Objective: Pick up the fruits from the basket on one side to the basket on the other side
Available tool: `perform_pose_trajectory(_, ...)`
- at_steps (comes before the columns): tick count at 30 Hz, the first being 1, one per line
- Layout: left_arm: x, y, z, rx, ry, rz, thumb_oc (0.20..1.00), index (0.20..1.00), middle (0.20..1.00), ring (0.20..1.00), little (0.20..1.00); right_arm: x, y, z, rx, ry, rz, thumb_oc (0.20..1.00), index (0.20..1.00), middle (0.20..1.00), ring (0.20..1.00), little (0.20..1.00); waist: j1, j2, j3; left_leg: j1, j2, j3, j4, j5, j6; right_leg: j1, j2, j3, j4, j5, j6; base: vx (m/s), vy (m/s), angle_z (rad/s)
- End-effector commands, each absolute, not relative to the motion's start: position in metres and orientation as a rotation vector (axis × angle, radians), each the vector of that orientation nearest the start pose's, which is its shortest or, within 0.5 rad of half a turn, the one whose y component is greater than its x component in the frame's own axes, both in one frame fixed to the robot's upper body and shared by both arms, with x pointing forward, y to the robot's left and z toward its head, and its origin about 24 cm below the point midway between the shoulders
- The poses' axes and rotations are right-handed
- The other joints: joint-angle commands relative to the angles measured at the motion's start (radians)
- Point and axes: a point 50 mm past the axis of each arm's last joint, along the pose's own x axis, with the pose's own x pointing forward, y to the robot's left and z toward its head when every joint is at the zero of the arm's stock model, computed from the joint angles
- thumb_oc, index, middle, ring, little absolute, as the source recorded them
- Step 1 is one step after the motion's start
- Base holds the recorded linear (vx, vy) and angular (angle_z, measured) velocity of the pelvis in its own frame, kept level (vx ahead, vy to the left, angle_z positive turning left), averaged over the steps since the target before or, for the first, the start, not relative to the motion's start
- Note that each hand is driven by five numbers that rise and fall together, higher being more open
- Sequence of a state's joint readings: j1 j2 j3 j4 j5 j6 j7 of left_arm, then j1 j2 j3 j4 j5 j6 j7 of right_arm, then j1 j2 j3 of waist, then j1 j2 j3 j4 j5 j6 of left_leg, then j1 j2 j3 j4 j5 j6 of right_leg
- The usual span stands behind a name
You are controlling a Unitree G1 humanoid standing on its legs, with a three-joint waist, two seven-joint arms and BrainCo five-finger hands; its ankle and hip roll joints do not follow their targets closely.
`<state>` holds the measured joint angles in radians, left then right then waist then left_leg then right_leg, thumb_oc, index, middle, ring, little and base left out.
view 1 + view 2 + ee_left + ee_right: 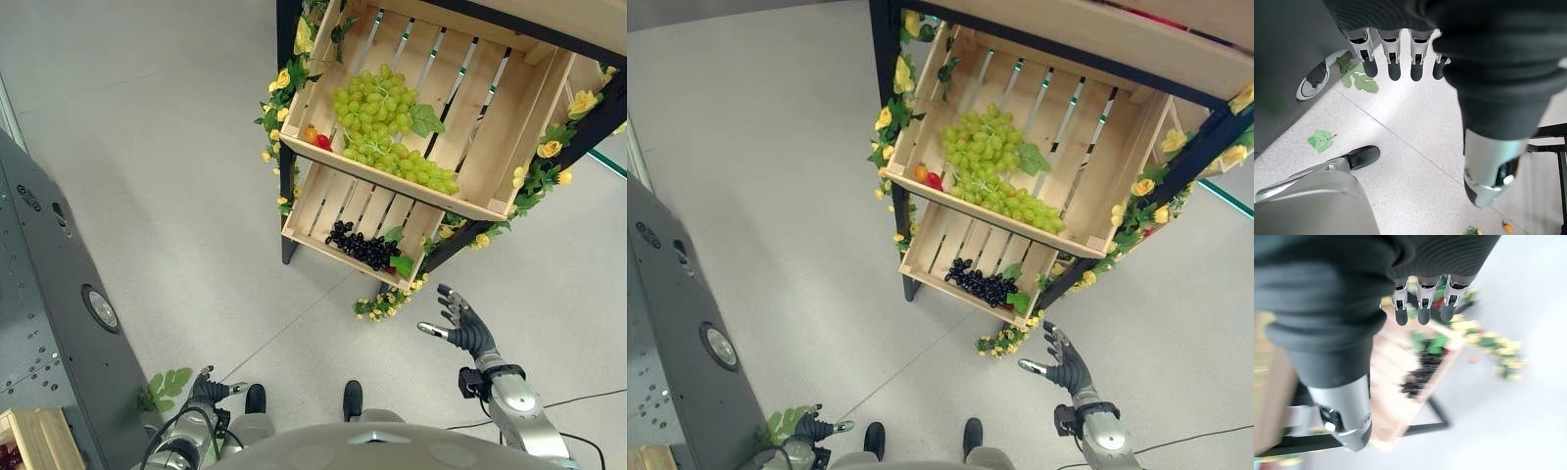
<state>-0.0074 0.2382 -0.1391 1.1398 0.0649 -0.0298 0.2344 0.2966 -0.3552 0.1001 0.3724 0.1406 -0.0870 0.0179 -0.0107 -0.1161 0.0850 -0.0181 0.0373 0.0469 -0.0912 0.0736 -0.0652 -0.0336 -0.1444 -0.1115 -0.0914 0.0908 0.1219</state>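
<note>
**A:** so where are we at with the fruit? We're looking down at a wooden rack with two slatted crates, right?

**B:** yep. Upper crate has the big bunch of green grapes lying on the slats toward its left half, plus a small orange fruit and a red one tucked in the front left corner, touching each other. Lower crate holds the dark grapes near its front edge, with a couple of green leaves beside them. Yellow fake flowers run down the black frame posts.

**A:** and our hands?

**B:** right hand hangs in the air in front of the lower crate, a bit to its right, fingers spread and straight, thumb out, nothing in it. Our right wrist view shows the fingers pointing at the dark grapes, not touching them. Left hand is low by our side over the floor, fingers straight and relaxed, empty too, near a loose green leaf on the floor

**A:** other basket?

**B:** there's a corner of a wooden crate at our far lower left, on top of a grey cabinet
</note>
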Motion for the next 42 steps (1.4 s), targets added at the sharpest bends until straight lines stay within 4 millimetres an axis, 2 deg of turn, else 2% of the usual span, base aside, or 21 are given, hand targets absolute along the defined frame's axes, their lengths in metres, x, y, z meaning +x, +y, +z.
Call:
perform_pose_trajectory(1,0.134,0.239,-0.145,0.513,1.02,0.137,1.0,1.0,1.0,1.0,1.0,0.167,-0.227,-0.079,-0.24,0.566,-0.019,1.0,1.0,1.0,1.0,1.0,0.009,0.015,0.046,0.0,-0.044,0.003,0.007,-0.078,0.044,-0.005,-0.029,0.028,0.103,-0.069,0.061,-0.05,-0.04,0.0)
perform_pose_trajectory(4,0.138,0.24,-0.143,0.516,1.015,0.127,1.0,1.0,1.0,1.0,1.0,0.165,-0.224,-0.096,-0.233,0.652,-0.026,1.0,1.0,1.0,1.0,1.0,0.001,0.032,0.049,-0.003,-0.046,-0.018,0.012,-0.066,0.049,-0.015,0.036,0.173,0.143,-0.12,0.042,-0.01,-0.005,0.03)
perform_pose_trajectory(5,0.138,0.24,-0.143,0.516,1.015,0.127,1.0,1.0,1.0,1.0,1.0,0.165,-0.224,-0.096,-0.232,0.652,-0.025,1.0,1.0,1.0,1.0,1.0,0.002,0.031,0.05,-0.002,-0.046,-0.017,0.012,-0.067,0.049,-0.016,0.037,0.174,0.146,-0.122,0.041,0.03,-0.055,0.11)
perform_pose_trajectory(6,0.139,0.239,-0.144,0.534,1.019,0.098,1.0,1.0,1.0,1.0,1.0,0.156,-0.225,-0.107,-0.231,0.724,-0.034,1.0,1.0,1.0,1.0,1.0,-0.007,0.039,0.045,-0.005,-0.049,-0.053,0.015,-0.057,0.051,-0.008,0.082,0.263,0.162,-0.146,0.023,0.03,-0.078,0.22)
perform_pose_trajectory(9,0.138,0.236,-0.145,0.549,1.029,0.059,1.0,1.0,1.0,1.0,1.0,0.141,-0.228,-0.123,-0.221,0.83,-0.06,1.0,1.0,1.0,1.0,1.0,-0.022,0.052,0.046,-0.008,-0.048,-0.123,0.021,-0.042,0.054,0.004,0.148,0.382,0.192,-0.176,-0.001,0.01,-0.125,0.78)
perform_pose_trajectory(10,0.138,0.235,-0.146,0.552,1.036,0.048,1.0,1.0,1.0,1.0,1.0,0.139,-0.228,-0.126,-0.224,0.851,-0.061,1.0,1.0,1.0,1.0,1.0,-0.024,0.055,0.046,-0.009,-0.046,-0.142,0.022,-0.039,0.051,0.007,0.163,0.4,0.197,-0.182,-0.009,-0.03,-0.234,1.07)
perform_pose_trajectory(11,0.135,0.234,-0.147,0.549,1.046,0.049,1.0,1.0,1.0,1.0,1.0,0.132,-0.23,-0.132,-0.221,0.895,-0.072,1.0,1.0,1.0,1.0,1.0,-0.021,0.055,0.044,-0.009,-0.039,-0.171,0.023,-0.031,0.041,0.019,0.171,0.395,0.181,-0.179,-0.02,-0.03,-0.23,0.88)
perform_pose_trajectory(14,0.134,0.231,-0.148,0.543,1.05,0.034,1.0,1.0,1.0,1.0,1.0,0.124,-0.233,-0.137,-0.235,0.944,-0.081,1.0,1.0,1.0,1.0,1.0,-0.021,0.058,0.04,-0.009,-0.029,-0.187,0.024,-0.025,0.031,0.039,0.173,0.374,0.157,-0.176,-0.027,-0.03,-0.209,0.57)
perform_pose_trajectory(19,0.131,0.219,-0.153,0.508,1.067,-0.002,1.0,1.0,1.0,1.0,1.0,0.108,-0.236,-0.153,-0.271,1.098,-0.098,1.0,1.0,1.0,1.0,1.0,0.006,0.07,0.057,-0.064,0.014,-0.24,0.057,0.019,-0.024,0.087,0.194,0.313,0.069,-0.157,-0.054,-0.13,-0.271,0.37)
perform_pose_trajectory(26,0.125,0.211,-0.156,0.45,1.079,0.012,1.0,1.0,1.0,1.0,1.0,0.092,-0.244,-0.158,-0.288,1.196,-0.148,1.0,1.0,1.0,1.0,1.0,0.032,0.104,0.077,-0.105,0.059,-0.276,0.086,0.06,-0.057,0.138,0.219,0.263,0.011,-0.149,-0.077,-0.1,-0.195,0.47)
perform_pose_trajectory(29,0.119,0.209,-0.158,0.426,1.098,0.025,1.0,1.0,1.0,1.0,1.0,0.084,-0.246,-0.16,-0.287,1.222,-0.167,1.0,1.0,1.0,1.0,1.0,0.035,0.115,0.082,-0.106,0.067,-0.28,0.084,0.074,-0.065,0.148,0.228,0.252,0.007,-0.152,-0.082,-0.1,-0.101,0.24)
perform_pose_trajectory(30,0.118,0.206,-0.159,0.398,1.104,0.044,1.0,1.0,1.0,1.0,1.0,0.083,-0.25,-0.159,-0.286,1.229,-0.194,1.0,1.0,1.0,1.0,1.0,0.037,0.121,0.098,-0.133,0.067,-0.254,0.084,0.095,-0.069,0.147,0.222,0.222,0.005,-0.154,-0.084,-0.18,-0.063,0.4)
perform_pose_trajectory(31,0.118,0.206,-0.159,0.389,1.105,0.05,1.0,1.0,1.0,1.0,1.0,0.083,-0.25,-0.159,-0.283,1.231,-0.198,1.0,1.0,1.0,1.0,1.0,0.035,0.119,0.102,-0.146,0.064,-0.224,0.081,0.092,-0.062,0.146,0.216,0.21,0.004,-0.156,-0.083,-0.18,-0.063,0.58)
perform_pose_trajectory(32,0.118,0.206,-0.159,0.389,1.105,0.05,1.0,1.0,1.0,1.0,1.0,0.083,-0.25,-0.159,-0.283,1.231,-0.198,1.0,1.0,1.0,1.0,1.0,0.035,0.119,0.102,-0.146,0.064,-0.224,0.081,0.092,-0.062,0.146,0.216,0.21,0.004,-0.156,-0.083,-0.11,-0.061,0.65)
perform_pose_trajectory(34,0.115,0.209,-0.159,0.327,1.117,0.112,1.0,1.0,1.0,1.0,1.0,0.078,-0.25,-0.161,-0.293,1.251,-0.197,1.0,1.0,1.0,1.0,1.0,0.045,0.114,0.109,-0.169,0.047,-0.117,0.09,0.076,-0.045,0.139,0.201,0.166,0.004,-0.15,-0.075,-0.12,-0.094,0.35)
perform_pose_trajectory(36,0.108,0.212,-0.161,0.294,1.147,0.153,1.0,1.0,1.0,1.0,1.0,0.077,-0.25,-0.161,-0.303,1.262,-0.192,1.0,1.0,1.0,1.0,1.0,0.051,0.117,0.101,-0.148,0.038,-0.101,0.113,0.066,-0.04,0.13,0.194,0.144,0.004,-0.138,-0.07,-0.15,-0.031,0.49)
perform_pose_trajectory(38,0.103,0.215,-0.163,0.276,1.167,0.173,1.0,1.0,1.0,1.0,1.0,0.078,-0.252,-0.16,-0.31,1.263,-0.191,1.0,1.0,1.0,1.0,1.0,0.044,0.111,0.094,-0.119,0.033,-0.077,0.159,0.027,-0.031,0.111,0.173,0.105,0.006,-0.128,-0.066,-0.2,0.005,0.32)
perform_pose_trajectory(40,0.1,0.216,-0.163,0.263,1.179,0.187,1.0,1.0,1.0,1.0,1.0,0.08,-0.252,-0.16,-0.308,1.255,-0.189,1.0,1.0,1.0,1.0,1.0,0.03,0.094,0.091,-0.093,0.023,-0.041,0.24,-0.05,-0.026,0.095,0.146,0.059,0.005,-0.123,-0.063,-0.18,-0.018,0.65)
perform_pose_trajectory(42,0.097,0.217,-0.164,0.241,1.187,0.204,1.0,1.0,1.0,1.0,1.0,0.083,-0.251,-0.159,-0.302,1.246,-0.189,1.0,1.0,1.0,1.0,1.0,0.028,0.084,0.083,-0.06,0.009,-0.03,0.263,-0.101,-0.02,0.077,0.128,0.017,0.004,-0.116,-0.058,-0.13,-0.009,0.47)
